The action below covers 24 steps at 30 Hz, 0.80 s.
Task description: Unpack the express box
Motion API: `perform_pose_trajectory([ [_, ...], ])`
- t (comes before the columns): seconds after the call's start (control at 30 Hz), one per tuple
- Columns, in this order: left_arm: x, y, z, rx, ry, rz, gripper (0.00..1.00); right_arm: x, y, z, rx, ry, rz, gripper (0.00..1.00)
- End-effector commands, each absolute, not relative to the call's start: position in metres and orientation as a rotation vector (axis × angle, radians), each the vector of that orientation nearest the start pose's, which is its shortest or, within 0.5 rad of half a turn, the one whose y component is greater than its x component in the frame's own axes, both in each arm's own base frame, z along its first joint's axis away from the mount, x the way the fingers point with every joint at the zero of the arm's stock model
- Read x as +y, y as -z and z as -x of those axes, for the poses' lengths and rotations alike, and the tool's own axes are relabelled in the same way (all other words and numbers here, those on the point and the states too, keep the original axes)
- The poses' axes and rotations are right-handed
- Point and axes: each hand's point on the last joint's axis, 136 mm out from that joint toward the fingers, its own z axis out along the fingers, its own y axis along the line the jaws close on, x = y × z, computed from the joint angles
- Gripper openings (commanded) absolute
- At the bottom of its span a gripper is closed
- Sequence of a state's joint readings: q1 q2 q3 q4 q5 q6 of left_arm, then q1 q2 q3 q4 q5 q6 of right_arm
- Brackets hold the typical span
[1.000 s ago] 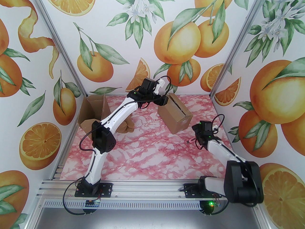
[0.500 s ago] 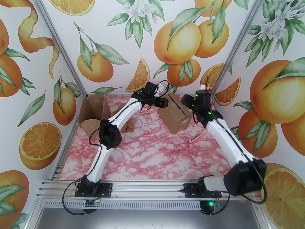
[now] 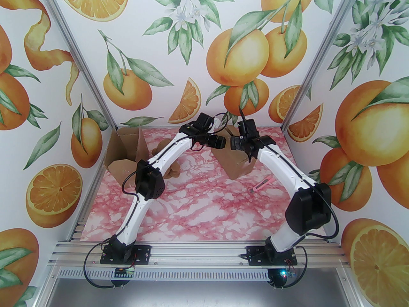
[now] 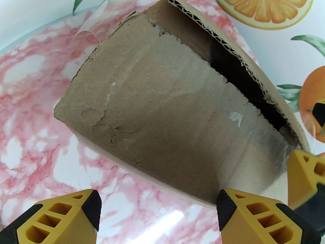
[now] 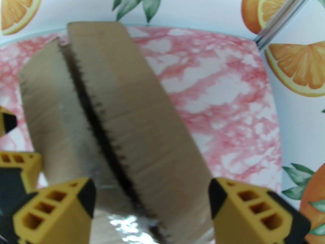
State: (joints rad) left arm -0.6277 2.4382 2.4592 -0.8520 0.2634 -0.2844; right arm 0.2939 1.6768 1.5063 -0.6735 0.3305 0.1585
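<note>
Since left tool (image 4: 158, 206) and right tool (image 5: 152, 194) both gape wide, empty, with the express box (image 4: 152, 116) just ahead between them, each should hook under one edge of the cut seam (image 5: 101, 128). Pull apart evenly, or the express box slides on the desk (image 4: 30, 85).

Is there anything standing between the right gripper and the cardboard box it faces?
Nothing visible does: the open right gripper faces the slit top of the box directly, with the left gripper alongside, not between them.

Right end effector (image 3: 235, 143) swung from pink cutter (image 3: 262, 184) to express box (image 3: 237, 167) — left arm (image 3: 166, 153) edged forward.
</note>
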Motion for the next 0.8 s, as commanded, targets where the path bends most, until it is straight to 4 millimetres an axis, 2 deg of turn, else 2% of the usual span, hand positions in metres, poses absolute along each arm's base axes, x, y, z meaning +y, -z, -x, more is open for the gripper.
perform_pose_trajectory([
  [0.0, -0.401, -0.154, -0.483, 2.476, 0.671, -0.556, 0.79, 0.069, -0.220, -0.457, 2.362, 0.311, 0.050, 0.78],
  [0.2, -0.398, -0.145, -0.484, 2.494, 0.650, -0.557, 0.79, 0.064, -0.219, -0.464, 2.366, 0.423, 0.109, 0.74],
  [0.33, -0.397, -0.140, -0.485, 2.506, 0.652, -0.551, 0.79, 0.073, -0.215, -0.467, 2.382, 0.382, 0.153, 0.69],
  [0.53, -0.396, -0.136, -0.487, 2.512, 0.654, -0.543, 0.78, 0.093, -0.213, -0.469, 2.385, 0.251, 0.230, 0.71],
  [0.7, -0.395, -0.135, -0.488, 2.513, 0.650, -0.538, 0.78, 0.091, -0.205, -0.468, 2.410, 0.284, 0.268, 0.72],
  [0.77, -0.394, -0.134, -0.489, 2.514, 0.649, -0.537, 0.78, 0.084, -0.203, -0.470, 2.409, 0.340, 0.253, 0.72],
])
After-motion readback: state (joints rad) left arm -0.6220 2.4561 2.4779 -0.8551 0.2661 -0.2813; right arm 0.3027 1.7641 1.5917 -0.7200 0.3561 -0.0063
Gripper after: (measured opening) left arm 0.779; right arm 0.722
